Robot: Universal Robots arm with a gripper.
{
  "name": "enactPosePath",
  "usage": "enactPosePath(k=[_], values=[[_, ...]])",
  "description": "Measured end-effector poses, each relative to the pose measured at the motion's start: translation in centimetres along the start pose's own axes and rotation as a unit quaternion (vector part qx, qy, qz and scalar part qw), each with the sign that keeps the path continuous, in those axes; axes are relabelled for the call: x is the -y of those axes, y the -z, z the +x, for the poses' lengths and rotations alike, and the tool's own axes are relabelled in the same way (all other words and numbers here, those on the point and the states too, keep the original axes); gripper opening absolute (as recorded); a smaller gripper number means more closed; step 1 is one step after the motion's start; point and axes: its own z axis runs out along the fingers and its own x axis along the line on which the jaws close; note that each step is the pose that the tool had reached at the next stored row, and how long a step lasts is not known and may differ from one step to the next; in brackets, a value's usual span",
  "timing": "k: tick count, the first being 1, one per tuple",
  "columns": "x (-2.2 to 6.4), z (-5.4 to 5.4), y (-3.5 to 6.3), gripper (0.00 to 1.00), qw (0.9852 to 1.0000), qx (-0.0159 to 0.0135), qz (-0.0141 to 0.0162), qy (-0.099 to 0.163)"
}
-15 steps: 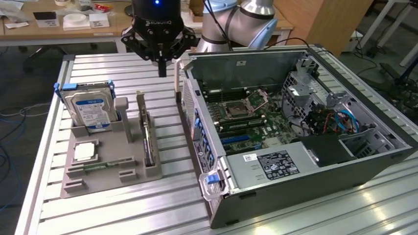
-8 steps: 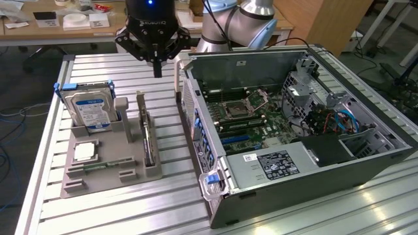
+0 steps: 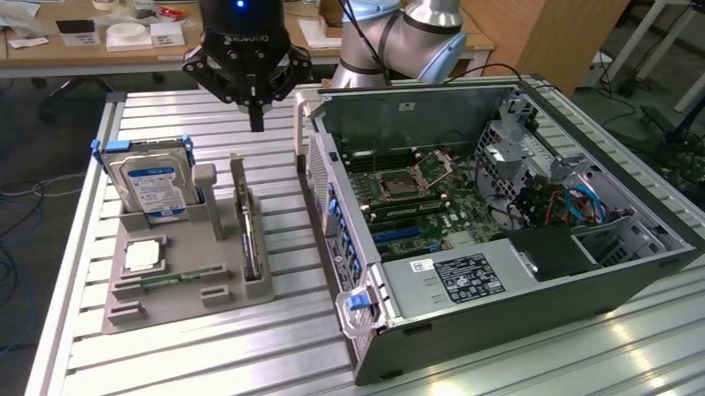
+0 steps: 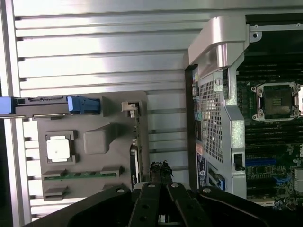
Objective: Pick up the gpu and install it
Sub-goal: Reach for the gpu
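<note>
Over gap btwn rack [image 3: 165,309] & case [image 3: 518,334], closed gripper [image 3: 257,122] hangs clear of gpu [image 3: 249,227].

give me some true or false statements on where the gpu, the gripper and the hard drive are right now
1. The gpu stands on edge in the gray holder. True.
2. The gripper is clamped on the gpu. False: it hangs above the table, shut on nothing and apart from the gpu.
3. The hard drive lies flat on the table. False: it stands upright in the gray holder.
4. The computer case is open, with its motherboard showing. True.
</note>
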Motion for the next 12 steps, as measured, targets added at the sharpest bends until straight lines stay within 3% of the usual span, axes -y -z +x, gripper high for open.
enactPosePath(k=[12], values=[[0.16, 2.0, 0.03, 0.10, 1.0000, -0.0001, 0.0000, 0.000]])
